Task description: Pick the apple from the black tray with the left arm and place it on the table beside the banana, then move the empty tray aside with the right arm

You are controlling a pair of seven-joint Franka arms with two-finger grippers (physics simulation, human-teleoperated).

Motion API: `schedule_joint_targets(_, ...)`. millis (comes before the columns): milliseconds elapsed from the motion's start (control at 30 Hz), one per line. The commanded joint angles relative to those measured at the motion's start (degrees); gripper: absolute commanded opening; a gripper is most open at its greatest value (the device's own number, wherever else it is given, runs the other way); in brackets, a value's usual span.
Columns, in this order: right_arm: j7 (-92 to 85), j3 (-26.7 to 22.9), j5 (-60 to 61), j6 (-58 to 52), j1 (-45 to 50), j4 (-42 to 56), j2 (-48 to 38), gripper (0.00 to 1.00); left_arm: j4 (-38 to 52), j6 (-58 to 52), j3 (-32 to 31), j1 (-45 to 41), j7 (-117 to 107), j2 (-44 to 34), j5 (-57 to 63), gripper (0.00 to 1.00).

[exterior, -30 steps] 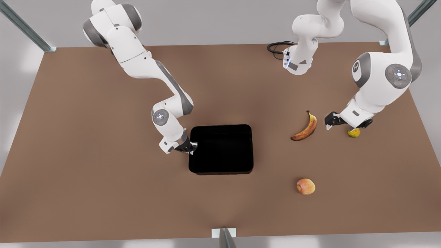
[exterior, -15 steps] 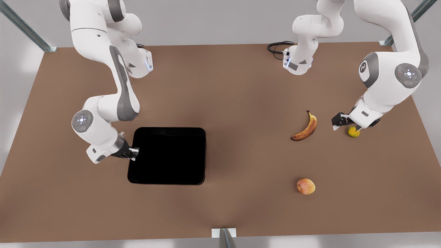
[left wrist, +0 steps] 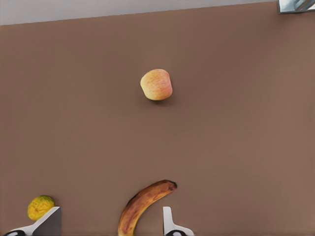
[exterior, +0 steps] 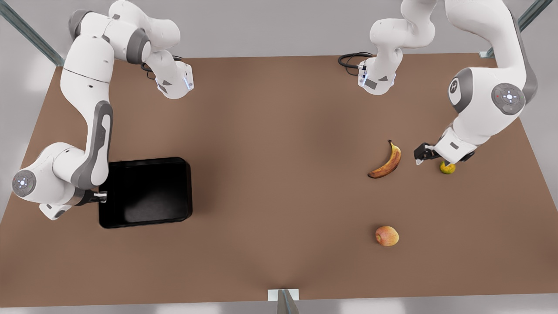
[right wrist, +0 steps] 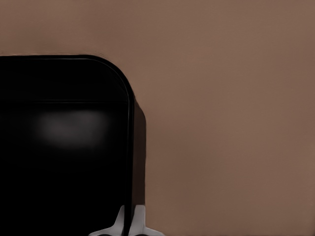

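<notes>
The apple (exterior: 386,236) (left wrist: 156,84) lies on the brown table (exterior: 279,131), toward the front edge and apart from the banana (exterior: 387,162) (left wrist: 142,204). The black tray (exterior: 144,192) (right wrist: 64,147) sits empty at the front view's left. My right gripper (exterior: 101,197) (right wrist: 129,226) is shut on the tray's rim at its left side. My left gripper (exterior: 419,156) (left wrist: 109,229) hovers open and holds nothing, between the banana and a small green-yellow fruit (exterior: 447,168) (left wrist: 40,206).
A black cable (exterior: 351,59) coils at the table's back edge near an arm base (exterior: 377,78). The other base (exterior: 174,83) stands at the back left. A metal bracket (exterior: 283,296) juts from the front edge. Bare tabletop stretches between the tray and the banana.
The right gripper has lifted and carried the tray from the table's middle far toward the front view's left. The left gripper stayed beside the banana with only slight shifts. The fruit has not moved.
</notes>
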Motion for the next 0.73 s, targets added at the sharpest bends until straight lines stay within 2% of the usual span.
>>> schedule_joint_targets(0, -29.94, -0.14, 1.39, 0.03, -0.70, 2.02, 3.14, 0.10, 0.10, 0.04, 0.00, 0.32, -1.30, 0.20, 0.12, 1.00)
schedule_joint_targets(100, -29.41, -0.05, 1.39, 1.61, -0.96, 2.20, 4.37, 0.12, 0.19, 0.04, 0.00, 0.32, -1.39, 0.20, 0.12, 1.00)
schedule_joint_targets(133, -29.33, -0.05, 1.39, 1.70, -0.96, 2.64, 4.37, 0.35, 0.19, 0.04, 0.00, 0.32, -1.39, 0.20, 0.21, 1.00)
schedule_joint_targets(167, -28.71, -0.05, 1.39, 1.61, -0.88, 3.25, 4.28, 0.78, 0.28, 0.04, 0.00, 0.32, -1.39, 0.20, 0.12, 1.00)
schedule_joint_targets(200, -27.22, -0.05, 1.39, 1.61, -0.88, 3.69, 4.19, 1.00, 0.46, 0.04, 0.00, 0.32, -1.48, 0.20, 0.12, 1.00)
schedule_joint_targets(300, -25.46, 0.56, 1.74, -2.34, -0.53, 8.00, 0.15, 1.00, 2.74, -0.40, -0.26, -0.30, -0.86, 0.82, -0.05, 1.00)
schedule_joint_targets(333, -21.07, 1.70, 1.57, -8.13, -0.52, 11.77, -2.31, 1.00, 3.44, -0.40, -0.35, -0.47, -0.95, 1.26, 0.12, 1.00)
schedule_joint_targets(367, -16.59, 5.48, 1.31, -14.46, -1.40, 17.83, -2.75, 1.00, 3.44, -0.40, -0.35, -0.47, -1.04, 1.26, 0.30, 1.00)
schedule_joint_targets(400, -11.06, 12.23, 0.43, -19.38, -5.96, 21.97, -3.62, 1.00, 3.44, -0.40, -0.35, -0.38, -0.95, 1.35, 0.21, 1.00)
schedule_joint_targets(433, -6.39, 19.71, -2.99, -20.62, -9.84, 22.06, -6.09, 1.00, 3.44, -0.40, -0.35, -0.38, -1.39, 1.52, 0.12, 1.00)
schedule_joint_targets(500, 6.25, 32.37, -18.63, -20.18, -13.97, 22.50, -7.93, 1.00, 3.44, -0.31, -0.35, -0.38, -1.39, 1.79, 0.12, 1.00)
schedule_joint_targets(533, 10.40, 38.44, -22.60, -19.92, -17.04, 22.50, -8.37, 1.00, 3.44, -0.31, -0.35, -0.38, -1.39, 1.87, 0.21, 1.00)
schedule_joint_targets(600, 11.45, 38.44, -22.43, -19.92, -17.22, 22.50, -8.37, 1.00, 3.44, -0.31, -0.35, -0.38, -1.39, 1.87, 0.21, 1.00)
schedule_joint_targets(700, 23.93, 38.88, -21.81, -20.62, -16.70, 22.41, -8.29, 1.00, 3.44, -0.31, -0.35, -0.47, -1.47, 1.96, 0.21, 1.00)
